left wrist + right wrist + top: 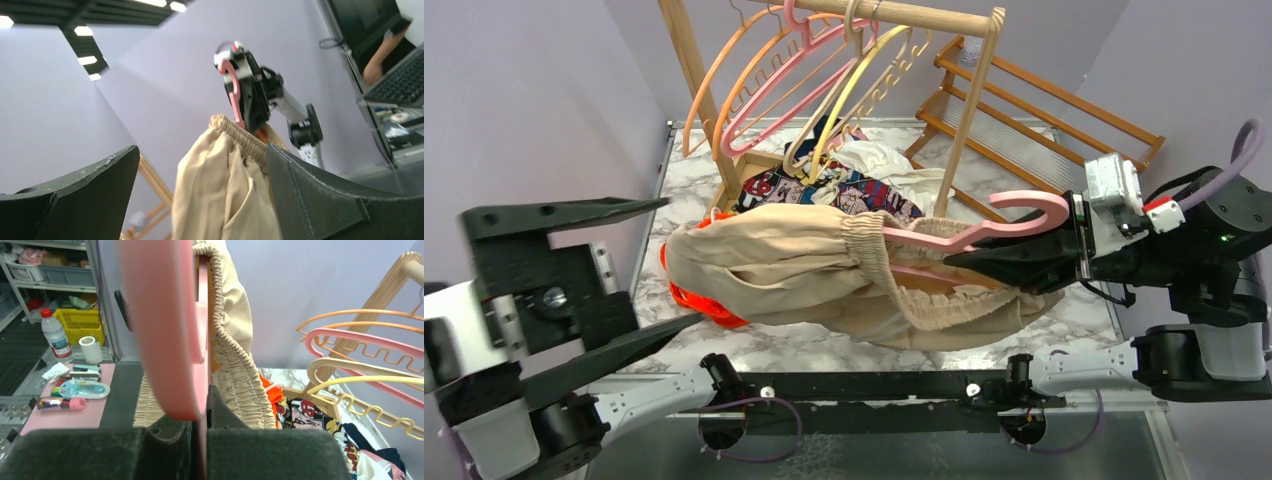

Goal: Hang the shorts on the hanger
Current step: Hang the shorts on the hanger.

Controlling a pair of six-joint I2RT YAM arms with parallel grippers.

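The beige shorts (804, 270) hang in the air above the table, their gathered waistband (235, 355) draped over the pink hanger (984, 232). My right gripper (969, 258) is shut on the hanger just below its hook (1034, 200). In the right wrist view the hanger (170, 330) stands pinched between the fingers (202, 440). My left gripper (684, 260) is open at the shorts' left end. In the left wrist view the shorts (225, 190) hang between its two spread fingers (320, 195), with the hanger hook (234, 95) beyond.
A wooden rail (924, 15) at the back carries orange, pink and yellow hangers (824, 70). Comic-print cloth (824, 190) and white cloth (884, 165) lie under it. A bright orange garment (704, 300) lies under the shorts. A wooden rack (1034, 110) stands back right.
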